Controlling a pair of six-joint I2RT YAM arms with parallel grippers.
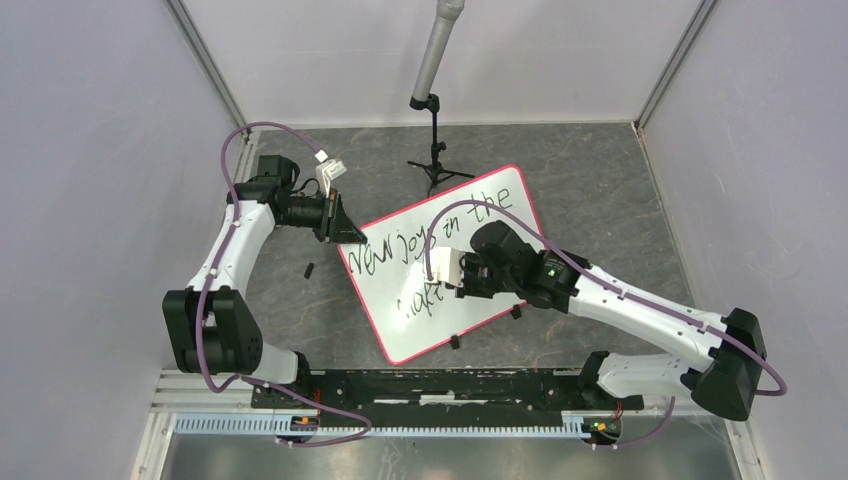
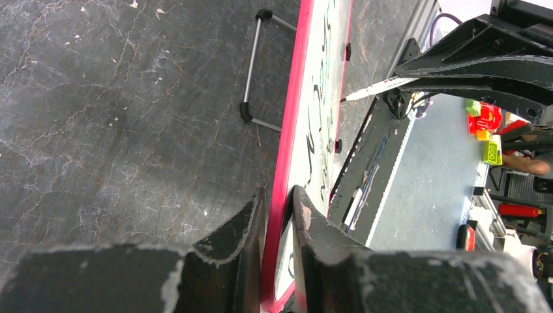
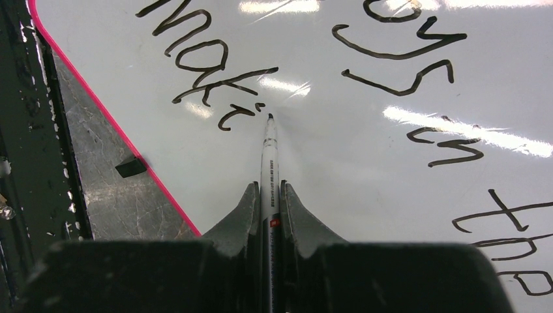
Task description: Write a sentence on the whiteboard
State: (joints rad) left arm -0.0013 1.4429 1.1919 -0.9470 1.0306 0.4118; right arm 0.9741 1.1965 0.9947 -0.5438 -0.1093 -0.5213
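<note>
The whiteboard [image 1: 420, 335] is held up above the dark stone counter [image 1: 600, 200], turned at a slant, its pink rim showing all round.

My left pincer [image 2: 277, 195] is closed narrow on the whiteboard's far left corner. One finger sits on each side of the pink rim, clamped on the edge.

My right pincer [image 3: 269, 189] is over the middle of the whiteboard, toward its near edge. It is closed narrow on a slim marker [image 3: 269, 150], which runs straight out between the two fingers. The marker's black tip is down at the whiteboard's surface, just beside the last short stroke of the lower line. I cannot tell for certain whether the tip is touching the surface.

The sentence [image 1: 415, 243] is in black handwriting on the whiteboard, in two slanted lines. The upper line reads roughly "new joys in the" and runs toward the whiteboard's far right corner. The lower line is a short start, something like "maki", near the near left side.

Small black clips sit on the whiteboard's near rim. A little black tripod [image 1: 437, 160] stands on the counter just beyond the whiteboard's far edge.
</note>
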